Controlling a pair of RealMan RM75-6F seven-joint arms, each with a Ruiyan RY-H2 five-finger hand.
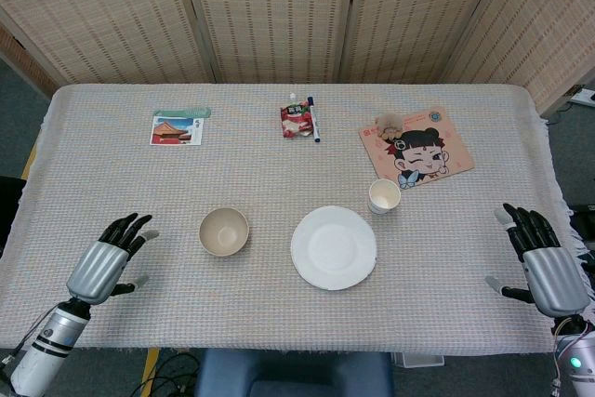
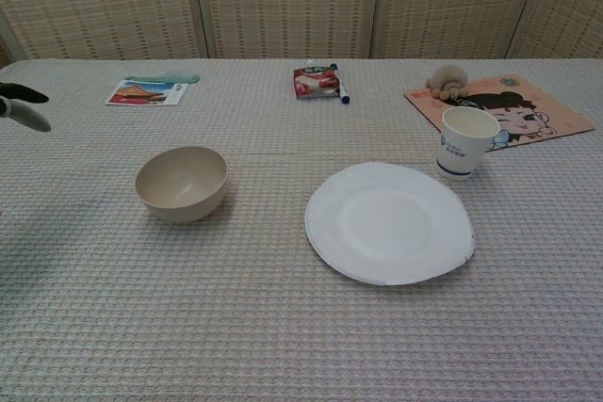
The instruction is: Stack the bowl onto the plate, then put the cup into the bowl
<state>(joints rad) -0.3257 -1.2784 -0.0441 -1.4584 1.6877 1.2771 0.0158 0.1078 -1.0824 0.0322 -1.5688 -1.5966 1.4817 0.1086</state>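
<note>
A beige bowl [image 1: 224, 231] [image 2: 182, 182] sits upright on the table, left of a white paper plate [image 1: 334, 247] [image 2: 389, 221]. A white paper cup [image 1: 384, 196] [image 2: 467, 141] stands just beyond the plate's right rim. My left hand [image 1: 107, 258] hovers over the table left of the bowl, fingers spread and empty; only its fingertips [image 2: 21, 103] show at the chest view's left edge. My right hand [image 1: 543, 262] stays at the table's right edge, fingers apart, holding nothing.
At the far side lie a postcard with a green comb [image 1: 180, 125], a red snack packet with a pen [image 1: 299, 120], and a cartoon mat [image 1: 417, 146] carrying a small plush toy [image 2: 448, 79]. A woven screen stands behind the table [image 1: 139, 183].
</note>
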